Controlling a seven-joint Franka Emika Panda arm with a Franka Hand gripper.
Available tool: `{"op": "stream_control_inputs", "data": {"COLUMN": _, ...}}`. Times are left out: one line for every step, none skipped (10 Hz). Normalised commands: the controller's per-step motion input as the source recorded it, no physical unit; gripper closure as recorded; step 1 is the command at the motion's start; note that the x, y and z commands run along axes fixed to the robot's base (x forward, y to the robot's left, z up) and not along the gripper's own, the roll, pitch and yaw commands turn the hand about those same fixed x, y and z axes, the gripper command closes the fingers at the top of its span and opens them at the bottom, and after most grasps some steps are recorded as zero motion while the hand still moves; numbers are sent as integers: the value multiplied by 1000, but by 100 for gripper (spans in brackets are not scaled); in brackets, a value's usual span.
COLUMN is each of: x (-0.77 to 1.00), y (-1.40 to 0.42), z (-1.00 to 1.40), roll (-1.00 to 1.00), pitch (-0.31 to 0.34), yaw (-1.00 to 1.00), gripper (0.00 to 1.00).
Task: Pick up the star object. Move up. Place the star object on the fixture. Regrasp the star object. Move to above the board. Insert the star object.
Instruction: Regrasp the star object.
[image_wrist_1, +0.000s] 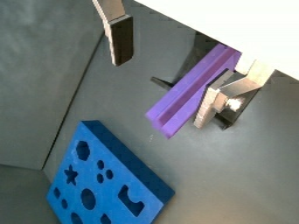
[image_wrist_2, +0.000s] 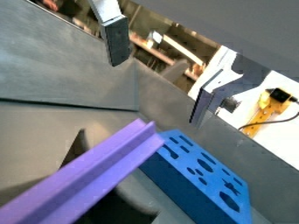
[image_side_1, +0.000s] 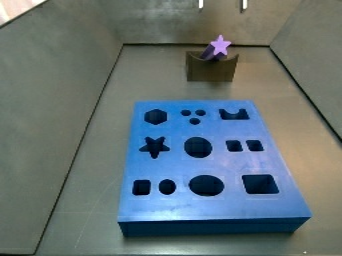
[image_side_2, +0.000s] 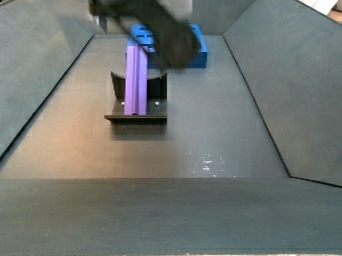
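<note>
The purple star bar (image_side_2: 138, 76) lies in the notch of the small dark fixture (image_side_2: 136, 118), at the far end of the worktop beyond the blue board (image_side_1: 205, 166); end-on in a side view it shows as a small star (image_side_1: 219, 45) on top of the block. The tool (image_wrist_1: 176, 61) hangs above the bar with its jaws spread wide and nothing between them, one finger (image_wrist_1: 121, 42) well clear on one side and the other finger (image_wrist_1: 208, 107) well above the bar. The board's cutouts are all empty.

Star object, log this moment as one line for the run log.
star: resting in fixture notch | claw: open, above star, not gripping | board: star hole empty | phase: before regrasp
</note>
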Motion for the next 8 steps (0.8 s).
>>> {"op": "stream_control_inputs", "data": {"x": -26, "y": -1000, "z": 784, "roll": 1000, "pitch": 58, "yaw": 32, "gripper": 0}}
{"op": "stream_control_inputs", "data": {"x": -60, "y": -1000, "z": 725, "roll": 1000, "pitch": 52, "yaw": 31, "gripper": 0}}
{"op": "stream_control_inputs", "data": {"x": -71, "y": -892, "z": 521, "roll": 1000, "pitch": 46, "yaw": 30, "gripper": 0}}
{"op": "stream_control_inputs", "data": {"x": -54, "y": -709, "z": 289, "roll": 1000, "pitch": 44, "yaw": 30, "gripper": 0}}
{"op": "stream_control_inputs", "data": {"x": -22, "y": -458, "z": 117, "roll": 1000, "pitch": 43, "yaw": 30, "gripper": 0}}
{"op": "stream_control_inputs", "data": {"x": -16, "y": -318, "z": 87, "roll": 1000, "pitch": 42, "yaw": 30, "gripper": 0}}
{"op": "stream_control_inputs", "data": {"x": -23, "y": -109, "z": 65, "roll": 1000, "pitch": 41, "yaw": 30, "gripper": 0}}
{"op": "stream_control_inputs", "data": {"x": -26, "y": -12, "z": 31, "roll": 1000, "pitch": 37, "yaw": 31, "gripper": 0}}
